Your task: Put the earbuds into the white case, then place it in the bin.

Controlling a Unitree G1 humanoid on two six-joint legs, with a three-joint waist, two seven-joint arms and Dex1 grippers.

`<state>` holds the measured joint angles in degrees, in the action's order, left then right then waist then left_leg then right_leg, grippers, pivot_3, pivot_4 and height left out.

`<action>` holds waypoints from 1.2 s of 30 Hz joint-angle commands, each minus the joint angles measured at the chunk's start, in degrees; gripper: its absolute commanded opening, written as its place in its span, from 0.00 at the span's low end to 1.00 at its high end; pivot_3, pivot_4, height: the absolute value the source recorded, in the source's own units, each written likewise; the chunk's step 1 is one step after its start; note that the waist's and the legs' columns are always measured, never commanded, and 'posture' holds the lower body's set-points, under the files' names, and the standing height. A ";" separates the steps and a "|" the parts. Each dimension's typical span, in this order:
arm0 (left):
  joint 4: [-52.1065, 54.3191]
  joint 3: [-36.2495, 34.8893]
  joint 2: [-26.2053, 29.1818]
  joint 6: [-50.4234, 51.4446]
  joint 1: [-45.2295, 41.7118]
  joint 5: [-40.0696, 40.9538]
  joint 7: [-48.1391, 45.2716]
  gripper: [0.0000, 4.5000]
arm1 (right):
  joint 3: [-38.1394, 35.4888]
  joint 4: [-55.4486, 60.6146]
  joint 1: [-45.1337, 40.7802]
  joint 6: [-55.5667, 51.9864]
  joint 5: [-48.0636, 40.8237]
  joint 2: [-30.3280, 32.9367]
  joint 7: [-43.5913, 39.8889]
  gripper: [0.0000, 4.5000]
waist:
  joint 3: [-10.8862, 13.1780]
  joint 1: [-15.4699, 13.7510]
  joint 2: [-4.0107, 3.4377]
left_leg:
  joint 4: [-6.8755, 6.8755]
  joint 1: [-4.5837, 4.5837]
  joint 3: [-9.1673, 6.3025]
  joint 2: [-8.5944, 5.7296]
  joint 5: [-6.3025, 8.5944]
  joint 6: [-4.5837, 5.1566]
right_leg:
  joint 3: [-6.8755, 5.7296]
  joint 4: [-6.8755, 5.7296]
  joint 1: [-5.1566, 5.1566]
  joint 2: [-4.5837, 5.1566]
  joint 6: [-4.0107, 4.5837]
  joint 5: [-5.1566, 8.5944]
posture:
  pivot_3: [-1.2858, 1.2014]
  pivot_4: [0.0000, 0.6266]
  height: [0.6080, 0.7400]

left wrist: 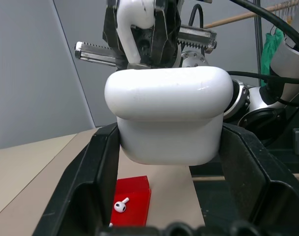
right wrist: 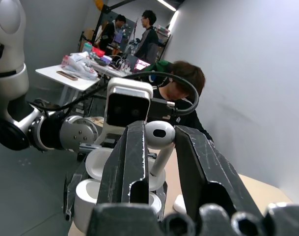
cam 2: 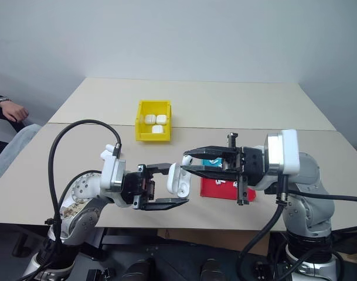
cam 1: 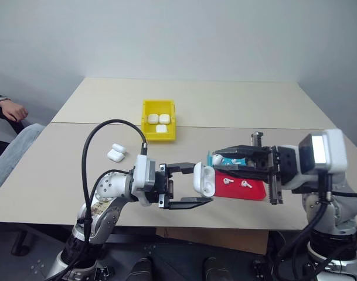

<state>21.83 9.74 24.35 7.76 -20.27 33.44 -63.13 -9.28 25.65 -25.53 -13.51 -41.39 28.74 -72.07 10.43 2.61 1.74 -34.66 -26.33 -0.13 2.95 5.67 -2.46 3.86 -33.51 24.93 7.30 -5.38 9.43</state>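
Earbud poised at the mouth of the open case

The left gripper (cam 1: 197,184) clamps the white case (cam 1: 204,180), lid flipped open; just to its right the right gripper (right wrist: 160,147) pinches an earbud (right wrist: 159,138), stem seemingly aimed at the case's socket. Far-left, the yellow bin (cam 1: 159,134) holds three cases; near-right, the red tray (cam 1: 255,190) keeps two earbuds.

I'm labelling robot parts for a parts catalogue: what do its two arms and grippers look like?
Both arms have silver-grey rounded joints and white box-shaped wrist modules. The left gripper and right gripper each have two long black fingers on a toothed metal rail. Thick black cables loop from each wrist.
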 commanded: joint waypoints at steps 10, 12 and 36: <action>2.30 -0.64 0.35 -0.22 -0.24 0.14 1.15 0.61 | 4.02 -4.15 -0.45 8.21 2.43 -1.13 -0.21 0.14 | 0.00 -0.04 0.00 | 0.06 0.00 0.00 0.00 0.00 0.00 | 0.00 0.00 0.04 0.00 0.00 0.00 | 0.52 0.24 1.00; 2.29 -0.65 0.35 -0.24 -0.28 0.05 1.24 0.61 | 4.65 -4.35 -0.07 8.77 2.88 -0.82 -0.68 0.14 | 0.00 -0.07 0.00 | 0.06 0.00 0.00 -0.01 0.00 0.00 | 0.00 0.00 0.04 0.00 0.00 0.00 | 0.52 0.24 1.00; 0.09 -0.75 0.00 -0.44 -1.14 -1.36 1.78 0.61 | 6.52 -5.67 2.97 14.05 6.20 2.59 -2.42 0.49 | 0.00 -0.16 0.00 | 0.16 -0.04 0.01 0.00 0.00 0.00 | 0.00 0.32 0.00 0.00 0.00 0.00 | 0.52 0.24 1.00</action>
<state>21.37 9.77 24.82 7.90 -20.20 31.57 -61.87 -2.65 19.53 -23.08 -0.64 -35.12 30.54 -73.81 10.43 2.45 1.74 -34.48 -26.37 -0.13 2.95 5.67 -2.46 3.86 -33.19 24.93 7.30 -5.38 9.42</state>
